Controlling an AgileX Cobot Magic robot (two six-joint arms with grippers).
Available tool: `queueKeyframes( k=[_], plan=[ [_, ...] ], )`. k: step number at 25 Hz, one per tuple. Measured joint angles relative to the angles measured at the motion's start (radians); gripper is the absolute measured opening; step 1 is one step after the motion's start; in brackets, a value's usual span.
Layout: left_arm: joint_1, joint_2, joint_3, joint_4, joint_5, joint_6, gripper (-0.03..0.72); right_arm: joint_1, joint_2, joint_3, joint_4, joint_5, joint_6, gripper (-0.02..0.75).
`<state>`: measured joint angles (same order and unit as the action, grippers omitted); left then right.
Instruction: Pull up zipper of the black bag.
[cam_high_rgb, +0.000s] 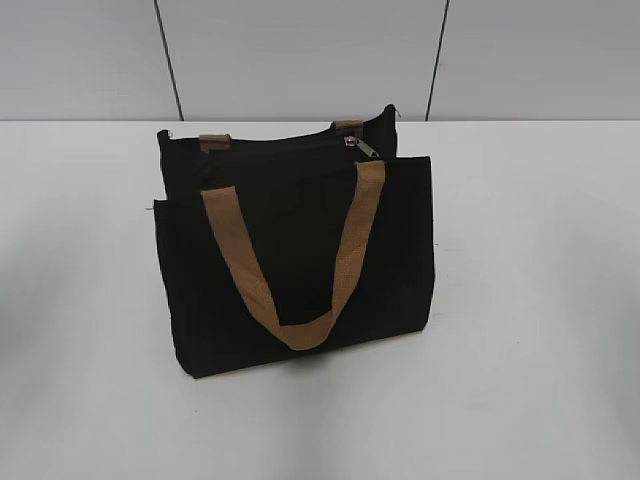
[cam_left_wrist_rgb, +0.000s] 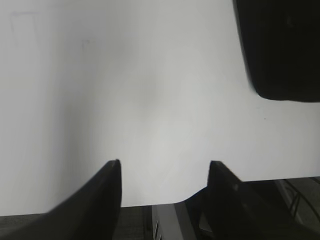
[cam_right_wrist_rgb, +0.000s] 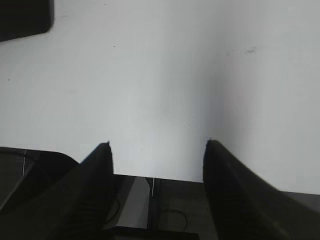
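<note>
The black bag (cam_high_rgb: 295, 260) stands upright in the middle of the white table, with a tan webbing handle hanging down its front. The zipper (cam_high_rgb: 361, 146), a small silver slider, sits near the right end of the top zip track. A corner of the bag shows in the left wrist view (cam_left_wrist_rgb: 282, 47) at the top right and in the right wrist view (cam_right_wrist_rgb: 22, 17) at the top left. My left gripper (cam_left_wrist_rgb: 164, 162) is open and empty above the table's near edge. My right gripper (cam_right_wrist_rgb: 158, 143) is open and empty there too. Neither arm shows in the exterior view.
The white table (cam_high_rgb: 520, 300) stretches out on all sides of the bag. A grey panelled wall (cam_high_rgb: 300, 55) rises behind it. The table's near edge and dark frame parts below it show in both wrist views.
</note>
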<state>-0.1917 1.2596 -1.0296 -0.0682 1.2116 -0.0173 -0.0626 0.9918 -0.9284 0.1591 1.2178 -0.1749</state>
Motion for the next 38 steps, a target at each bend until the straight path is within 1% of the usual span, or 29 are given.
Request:
queueKeyframes(
  k=[3, 7, 10, 13, 15, 21, 26, 28, 30, 32, 38],
  plan=[
    [0.000, -0.106, 0.068, -0.003, 0.001, 0.000, 0.414, 0.000, -0.147, 0.036, 0.018, 0.001, -0.012, 0.447],
    [0.000, -0.261, 0.189, -0.013, 0.004, 0.000, 0.414, 0.000, -0.359, 0.086, 0.039, 0.003, -0.020, 0.447],
    [0.000, -0.406, 0.275, 0.039, 0.006, -0.001, 0.414, 0.000, -0.499, 0.148, 0.039, 0.003, -0.039, 0.447],
    [0.000, -0.588, 0.352, 0.135, -0.010, -0.037, 0.414, 0.000, -0.639, 0.227, 0.040, 0.003, -0.049, 0.447],
    [0.000, -0.684, 0.400, 0.176, -0.038, -0.054, 0.414, 0.000, -0.724, 0.276, 0.048, 0.005, -0.050, 0.447],
    [0.000, -1.002, 0.476, 0.178, -0.113, -0.067, 0.414, 0.000, -0.955, 0.341, 0.082, 0.008, -0.050, 0.442],
    [0.000, -1.213, 0.499, 0.166, -0.148, -0.050, 0.414, 0.000, -0.999, 0.389, 0.085, -0.013, -0.050, 0.435],
    [0.000, -1.262, 0.500, 0.162, -0.152, -0.028, 0.415, 0.000, -0.999, 0.412, 0.085, -0.035, -0.050, 0.435],
    [0.000, -1.264, 0.502, 0.132, -0.152, 0.017, 0.415, 0.000, -0.999, 0.430, 0.086, -0.085, -0.050, 0.435],
    [0.005, -1.259, 0.503, 0.102, -0.152, 0.060, 0.415, 0.000, -0.999, 0.443, 0.085, -0.103, -0.050, 0.435],
    [0.018, -1.259, 0.503, 0.092, -0.152, 0.083, 0.415, 0.000, -0.999, 0.446, 0.085, -0.111, -0.051, 0.435]
  ],
)
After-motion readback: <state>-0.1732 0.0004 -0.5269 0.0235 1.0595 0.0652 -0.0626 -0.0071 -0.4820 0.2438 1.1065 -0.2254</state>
